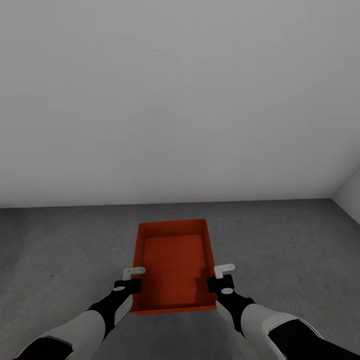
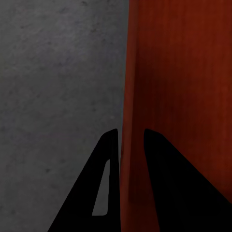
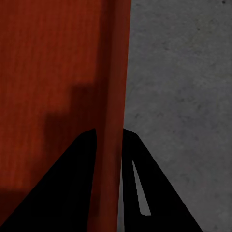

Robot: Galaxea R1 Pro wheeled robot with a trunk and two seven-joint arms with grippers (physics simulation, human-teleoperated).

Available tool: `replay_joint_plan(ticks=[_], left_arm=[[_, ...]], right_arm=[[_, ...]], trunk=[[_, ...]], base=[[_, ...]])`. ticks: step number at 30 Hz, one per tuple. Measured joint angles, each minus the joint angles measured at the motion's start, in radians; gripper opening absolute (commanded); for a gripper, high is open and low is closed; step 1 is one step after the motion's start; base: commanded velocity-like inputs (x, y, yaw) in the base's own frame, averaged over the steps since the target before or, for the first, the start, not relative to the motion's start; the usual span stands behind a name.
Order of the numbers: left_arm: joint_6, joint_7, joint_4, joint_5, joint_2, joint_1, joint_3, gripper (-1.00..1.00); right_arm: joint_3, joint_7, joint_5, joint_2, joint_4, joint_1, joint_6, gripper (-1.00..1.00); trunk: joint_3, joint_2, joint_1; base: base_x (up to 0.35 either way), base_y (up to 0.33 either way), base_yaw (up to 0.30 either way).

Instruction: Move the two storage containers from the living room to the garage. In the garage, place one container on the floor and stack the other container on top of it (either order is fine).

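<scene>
The orange-red rectangular plastic storage container (image 1: 173,265), lidless and with nothing inside, sits in front of me over the dark grey mottled concrete floor (image 1: 60,245), near the plain pale grey wall (image 1: 175,100). My left gripper (image 1: 131,279) has its black fingers (image 2: 104,183) pinched on the container's left wall, one finger inside and one outside. My right gripper (image 1: 222,276) is clamped the same way on the right wall.

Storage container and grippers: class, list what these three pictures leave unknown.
- Head view: whether the storage container rests on the floor or hangs above it; no gap is visible.
- Left wrist view: the left gripper straddles the wall; actual contact is uncertain.
- Right wrist view: same for the right gripper.
</scene>
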Motion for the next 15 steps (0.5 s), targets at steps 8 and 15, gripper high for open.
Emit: replay_joint_plan(ticks=[8,15], left_arm=[[0.000,0.000,-0.001,0.001,0.001,0.000,-0.001,-1.00],[0.000,-0.001,-0.001,0.002,0.001,0.000,-0.002,-1.00]], right_arm=[[0.001,0.000,-0.001,0.001,0.000,0.000,0.000,-1.00],[0.001,-0.001,-0.002,0.001,0.000,0.000,0.000,-1.00]], trunk=[[-0.025,-0.056,0.031],[-0.047,-0.105,0.058]], base=[[0.000,0.000,0.000],[0.000,0.000,0.000]])
